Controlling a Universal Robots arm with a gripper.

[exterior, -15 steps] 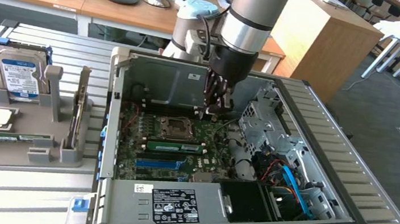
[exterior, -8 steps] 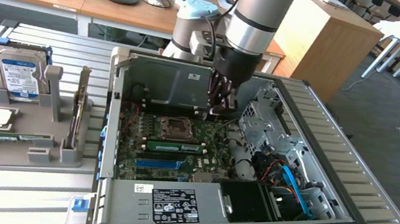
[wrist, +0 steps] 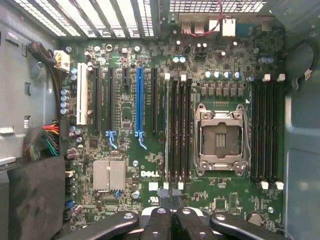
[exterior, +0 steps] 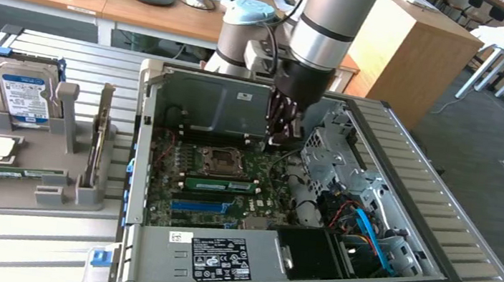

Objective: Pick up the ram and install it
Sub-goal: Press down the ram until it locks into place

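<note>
Inside computer case (exterior: 429, 264), shut claw (exterior: 281, 141) leaves most of the ram (wrist: 167, 135) in view.

"DELL" on the motherboard (wrist: 150, 174)

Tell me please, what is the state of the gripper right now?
Gripper: fingers closed above the green motherboard inside the open computer case; nothing is held.
</note>
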